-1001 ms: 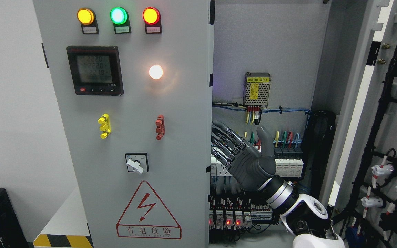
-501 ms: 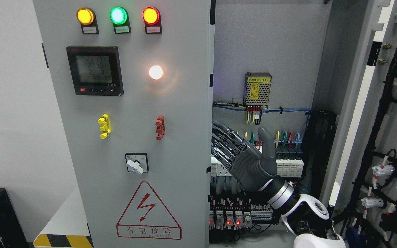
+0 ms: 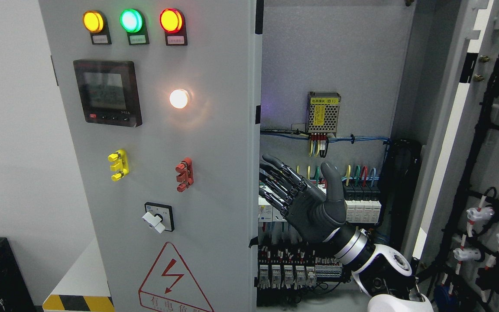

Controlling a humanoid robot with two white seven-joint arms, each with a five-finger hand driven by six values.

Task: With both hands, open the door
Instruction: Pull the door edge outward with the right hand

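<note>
The left door [image 3: 154,156] of the grey cabinet [image 3: 336,52] is cut off at the top and bottom edges of the head view, so its full height cannot be seen, and the warning triangle [image 3: 173,284] near its foot is only partly shown. The right door [image 3: 487,143] is swung wide and is cut off at the right edge; the black cables [image 3: 477,143] fixed to its inner face are seen only in part. The figures on the dark meter [image 3: 106,93] are too faint to be read.

The right hand [image 3: 306,197] is seen inside the open cabinet, just beside the free edge of the left door. Its fingers [image 3: 282,177] are stretched out and spread toward that edge, the thumb is raised, and nothing is grasped. Whether the fingertips touch the door edge cannot be told. The left hand is not seen.

Behind the hand, part of a row of switches [image 3: 362,206] is hidden. A small perforated box [image 3: 324,112] with a yellow label is mounted above, with blue wires [image 3: 362,139] run beneath it. On the door face, three round lamps [image 3: 131,21], a white lamp [image 3: 179,99], a yellow handle [image 3: 118,164], a red handle [image 3: 184,174] and a rotary knob [image 3: 156,219] are carried.
</note>
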